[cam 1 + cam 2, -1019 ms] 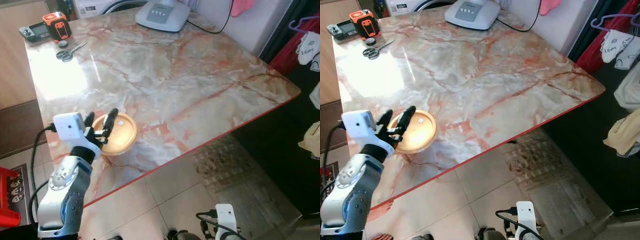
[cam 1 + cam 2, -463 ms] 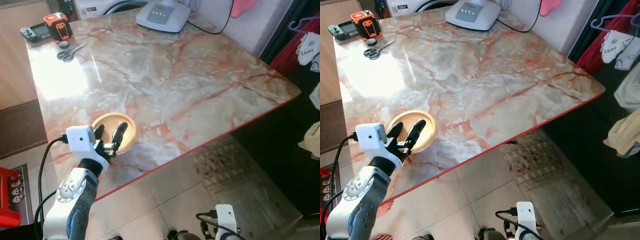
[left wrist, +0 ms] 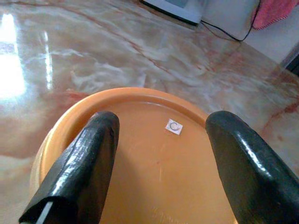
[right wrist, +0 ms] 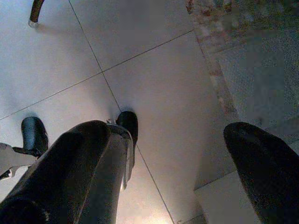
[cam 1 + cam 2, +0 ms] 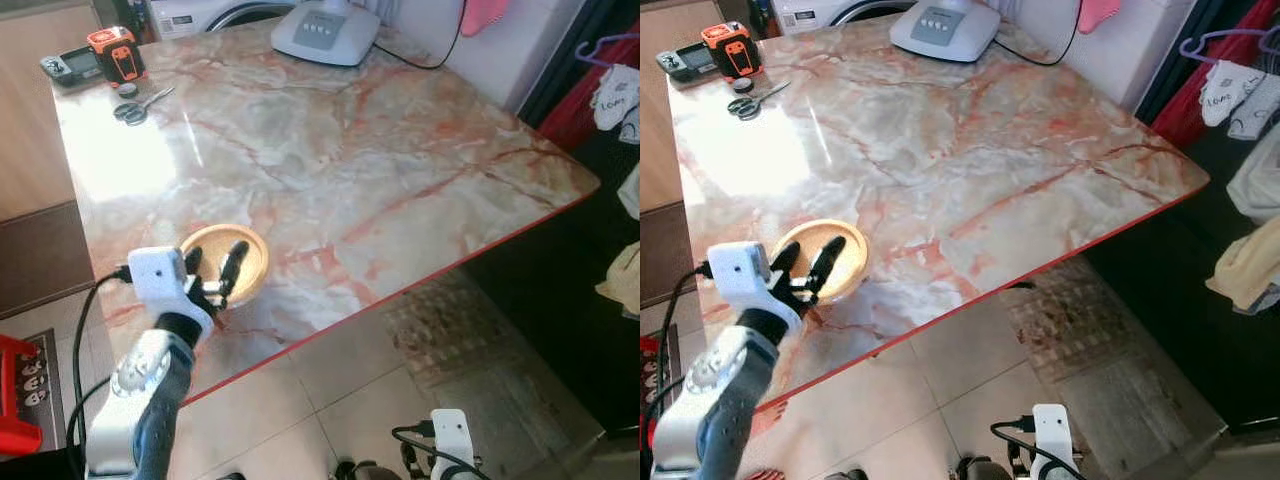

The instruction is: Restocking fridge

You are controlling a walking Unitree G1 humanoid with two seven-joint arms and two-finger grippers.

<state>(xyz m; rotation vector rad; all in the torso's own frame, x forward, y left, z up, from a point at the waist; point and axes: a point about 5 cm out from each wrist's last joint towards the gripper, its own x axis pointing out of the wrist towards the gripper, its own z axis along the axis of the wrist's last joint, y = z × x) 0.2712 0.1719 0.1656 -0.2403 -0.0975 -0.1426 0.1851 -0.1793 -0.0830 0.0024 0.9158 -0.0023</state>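
Head camera first: the round orange plastic container with a flat lid point(image 5: 228, 262) sits near the front-left corner of the glossy marble-pattern table with a red edge point(image 5: 400, 170), not far from the rim. The left gripper point(image 5: 208, 272) is right on top of it, both long black fingers reaching over the lid from the robot's side, spread apart and not squeezing anything. So the container lies straight ahead of that claw, basically under the fingertips. It's round, so no long axis to line up with; any approach angle works the same. The left arm is obviously the nearer one. Far end of the table has a pair of grey-handled scissors point(image 5: 136, 103), an orange and black handheld device point(image 5: 110, 52) and a white countertop appliance with buttons point(image 5: 325, 30), all well away.

Left wrist view: the smooth, slightly shiny lid has a raised rim and a small white square sticker point(image 3: 174, 126) near the middle. The two fingers point(image 3: 84, 163) hover over the lid with the sticker between them, released. My guess is they'd need to open wider or drop around the rim to actually grip it.

Right wrist view: the right gripper point(image 4: 173, 163) hangs idle over pale floor tiles point(image 4: 149, 56), fingers apart, holding nothing.
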